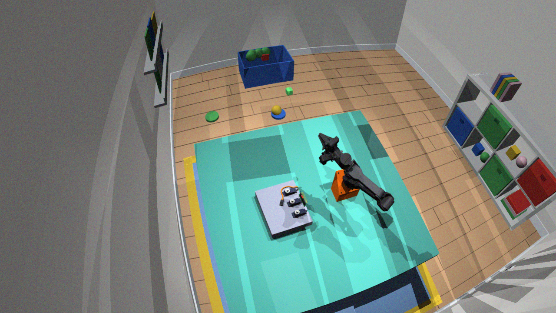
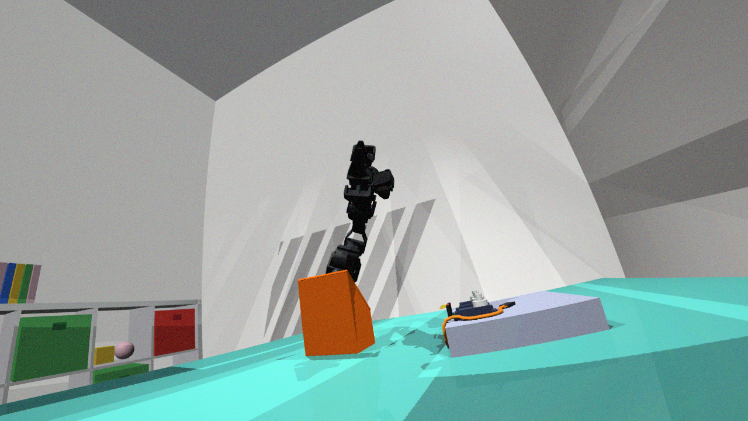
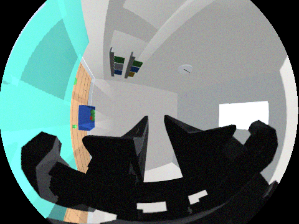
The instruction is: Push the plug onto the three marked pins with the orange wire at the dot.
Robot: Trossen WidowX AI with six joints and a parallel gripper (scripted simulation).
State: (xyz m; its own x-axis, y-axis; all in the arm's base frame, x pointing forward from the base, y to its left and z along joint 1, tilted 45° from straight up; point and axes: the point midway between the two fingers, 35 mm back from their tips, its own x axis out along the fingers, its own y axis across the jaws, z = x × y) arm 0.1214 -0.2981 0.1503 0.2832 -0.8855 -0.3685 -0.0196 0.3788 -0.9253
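Observation:
The holder, a pale lilac block (image 1: 272,219) (image 2: 528,332), lies on the teal table (image 1: 248,249) (image 2: 658,366). Three dark servos with white hubs sit on it. An orange lead (image 2: 473,316) loops from the servo (image 1: 292,190) at one end to the small dark plug (image 1: 281,202) (image 2: 509,304), which rests on the block's top. The pin row (image 1: 304,198) shows as a small yellow-green strip at the block's edge; single pins, band and dot are too small to tell. My gripper (image 3: 156,118) is partly open and empty, raised high above the table and away from the plug.
The orange arm base (image 1: 338,190) (image 2: 329,314) stands beside the block, on the pin side. Beyond the table are a blue bin (image 1: 266,75) (image 3: 84,118), toys on the floor and a shelf unit (image 1: 474,141) with coloured boxes.

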